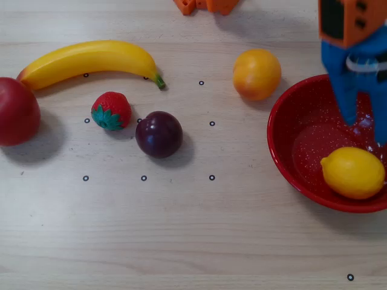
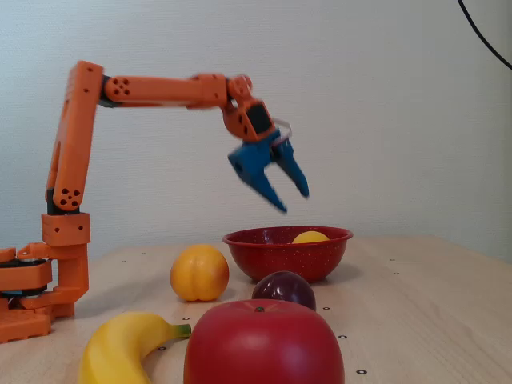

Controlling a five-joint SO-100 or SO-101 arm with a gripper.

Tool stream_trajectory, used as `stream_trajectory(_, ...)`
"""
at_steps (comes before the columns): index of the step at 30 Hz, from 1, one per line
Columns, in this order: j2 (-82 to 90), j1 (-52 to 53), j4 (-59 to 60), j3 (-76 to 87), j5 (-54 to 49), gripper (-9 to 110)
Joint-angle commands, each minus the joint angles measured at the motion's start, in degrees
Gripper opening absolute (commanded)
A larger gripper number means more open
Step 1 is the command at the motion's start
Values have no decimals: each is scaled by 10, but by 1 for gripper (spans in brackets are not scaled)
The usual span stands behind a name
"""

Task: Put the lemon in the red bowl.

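The lemon is bright yellow and oval and lies inside the red bowl at the right edge of the overhead view. In the fixed view only its top shows above the red bowl's rim. My gripper has blue fingers, is open and empty, and hangs in the air above the bowl, apart from the lemon. In the overhead view the gripper enters from the top right and covers part of the bowl.
On the wooden table lie an orange-yellow round fruit, a dark plum, a strawberry, a banana and a dark-red apple. The arm's orange base stands at the left in the fixed view.
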Motion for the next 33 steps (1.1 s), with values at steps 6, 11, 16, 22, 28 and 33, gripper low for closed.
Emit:
stream_trajectory(6, 170, -65, 21, 24, -4, 0)
stream_trajectory(11, 253, -102, 36, 103, -2, 0)
stream_trajectory(16, 323, -152, 58, 167, -18, 0)
stream_trajectory(22, 425, -216, 43, 286, -19, 0)
stream_trajectory(28, 592, -255, -25, 479, 4, 0)
stream_trajectory(33, 708, -287, -71, 619, 3, 0)
